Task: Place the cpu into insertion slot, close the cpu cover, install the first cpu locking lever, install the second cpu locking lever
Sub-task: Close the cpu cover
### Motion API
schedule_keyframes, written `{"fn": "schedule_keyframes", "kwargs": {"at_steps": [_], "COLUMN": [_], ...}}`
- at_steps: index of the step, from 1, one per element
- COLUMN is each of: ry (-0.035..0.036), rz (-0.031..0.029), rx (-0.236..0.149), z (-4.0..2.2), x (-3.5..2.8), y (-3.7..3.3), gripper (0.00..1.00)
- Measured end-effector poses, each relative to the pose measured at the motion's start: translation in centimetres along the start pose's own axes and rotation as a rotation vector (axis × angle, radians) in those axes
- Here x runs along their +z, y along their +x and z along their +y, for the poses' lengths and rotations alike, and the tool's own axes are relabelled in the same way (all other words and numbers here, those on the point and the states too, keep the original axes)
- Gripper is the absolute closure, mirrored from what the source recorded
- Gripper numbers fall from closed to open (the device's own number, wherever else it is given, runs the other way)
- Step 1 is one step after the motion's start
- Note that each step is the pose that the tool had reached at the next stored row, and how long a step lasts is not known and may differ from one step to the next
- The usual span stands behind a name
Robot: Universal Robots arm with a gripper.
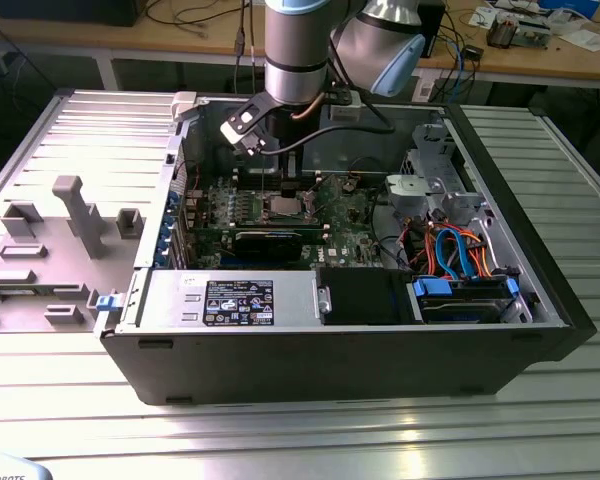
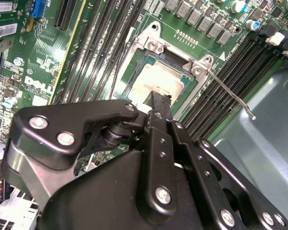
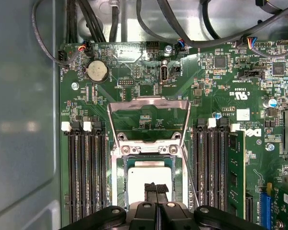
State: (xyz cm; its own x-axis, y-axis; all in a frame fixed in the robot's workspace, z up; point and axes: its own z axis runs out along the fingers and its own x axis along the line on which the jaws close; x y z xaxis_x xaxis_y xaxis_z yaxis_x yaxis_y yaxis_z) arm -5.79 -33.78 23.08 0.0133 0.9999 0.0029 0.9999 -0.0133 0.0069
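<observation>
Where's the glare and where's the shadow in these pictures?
In the exterior view, bright glare patches sit on the ribbed metal table in front of the computer case, whose inside looks dimmer. In the second wrist view, reflected light washes the cpu top pale. In the first wrist view, the grey case wall carries soft, hazy reflections.

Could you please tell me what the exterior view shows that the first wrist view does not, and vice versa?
Exterior view: the whole open computer case, its labelled power supply, blue and orange cables, and a grey panel on the exterior view's left. First wrist view makes plain the cpu cover raised off the insertion slot, and the jaws shut. Both: the cpu lying in the slot on the green board, with the gripper over it.
</observation>
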Motion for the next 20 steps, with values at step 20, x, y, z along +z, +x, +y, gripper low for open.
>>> {"fn": "schedule_keyframes", "kwargs": {"at_steps": [20], "ry": [0.0000], "rz": [0.0000], "rx": [0.000], "z": [0.01], "x": [-1.60], "y": [0.00], "gripper": [0.89]}}
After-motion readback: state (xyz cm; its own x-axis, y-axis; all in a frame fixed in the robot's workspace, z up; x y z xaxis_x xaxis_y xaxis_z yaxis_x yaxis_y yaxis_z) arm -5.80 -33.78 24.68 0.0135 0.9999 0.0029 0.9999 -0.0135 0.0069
